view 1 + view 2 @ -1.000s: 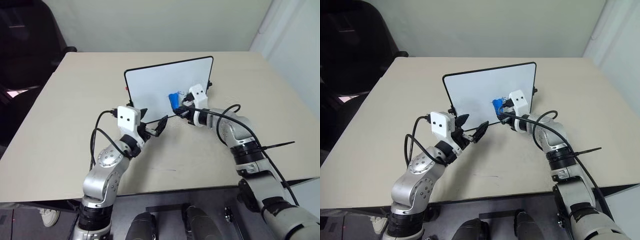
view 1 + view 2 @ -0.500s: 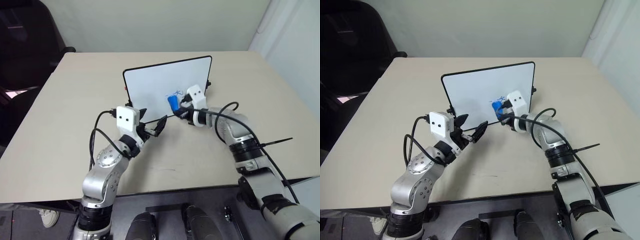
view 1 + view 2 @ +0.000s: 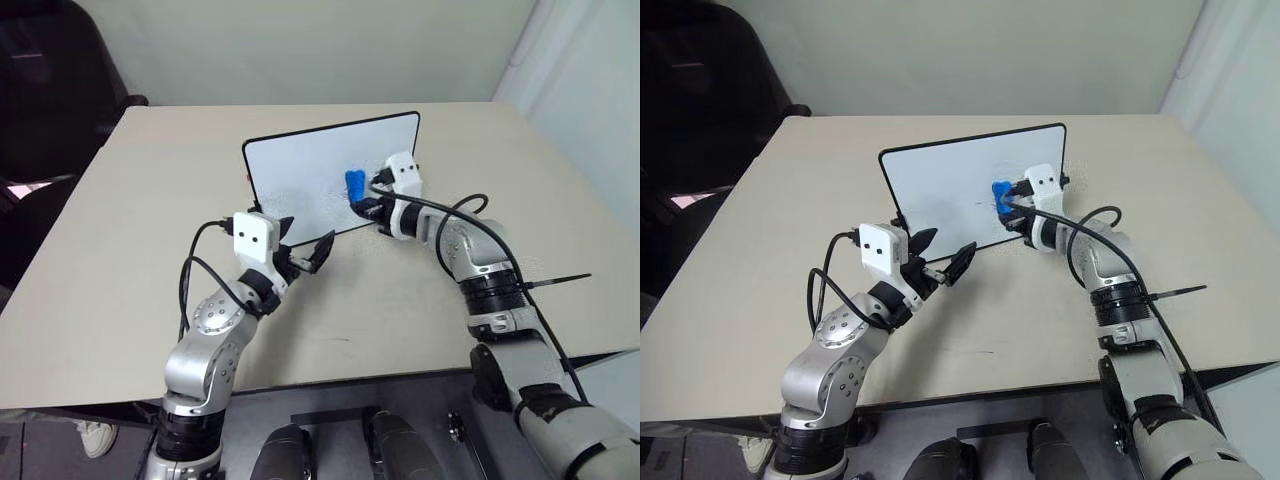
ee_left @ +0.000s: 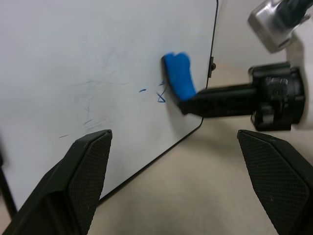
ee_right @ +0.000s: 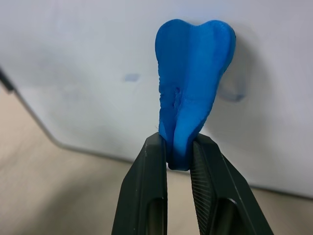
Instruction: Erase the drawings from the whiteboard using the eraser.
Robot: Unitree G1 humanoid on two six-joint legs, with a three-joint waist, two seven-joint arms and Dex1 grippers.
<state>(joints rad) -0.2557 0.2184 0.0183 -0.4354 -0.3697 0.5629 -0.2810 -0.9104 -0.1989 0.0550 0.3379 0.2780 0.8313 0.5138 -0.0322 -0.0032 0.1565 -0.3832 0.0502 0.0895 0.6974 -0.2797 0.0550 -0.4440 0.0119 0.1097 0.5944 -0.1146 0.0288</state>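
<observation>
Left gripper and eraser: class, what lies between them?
In the left wrist view, bare tabletop and the whiteboard's lower edge lie between the left gripper and the eraser; nothing else.

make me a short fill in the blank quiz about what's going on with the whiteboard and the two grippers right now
1. The right gripper is shut on the ____.
2. The eraser is pressed against the ____, which stands upright on the table.
3. The left gripper has its fingers ____ and holds nothing.
4. The marks left on the whiteboard are ____ in colour.

Missing words: eraser; whiteboard; open; blue
</observation>
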